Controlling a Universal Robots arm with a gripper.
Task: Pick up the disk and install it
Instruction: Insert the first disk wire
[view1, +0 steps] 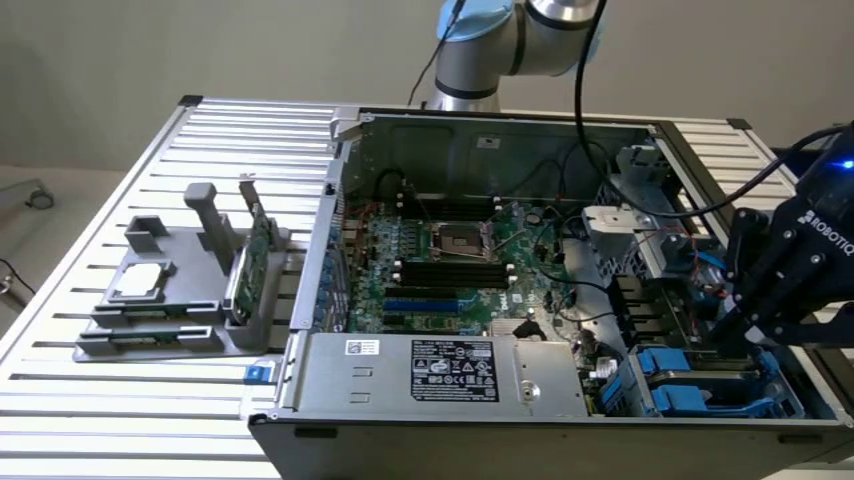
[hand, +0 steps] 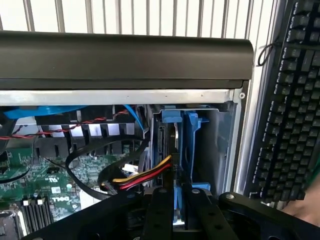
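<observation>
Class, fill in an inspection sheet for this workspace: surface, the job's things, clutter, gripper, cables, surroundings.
Surface: slatted metal table carrying an open computer case.
Job's things: the disk stands on edge in the case's drive bay, blue carrier showing.
Clutter: grey holder beside the case, with a square chip and an upright green card; keyboard outside the case wall.
Gripper: gripper reaches into the case, shut on the disk.
Cables: red, yellow and black bundle ends beside the disk; blue cable nearby.
Surroundings: plain wall and floor; part of a person's hand by the keyboard, a wheeled stand's foot off to the left.
</observation>
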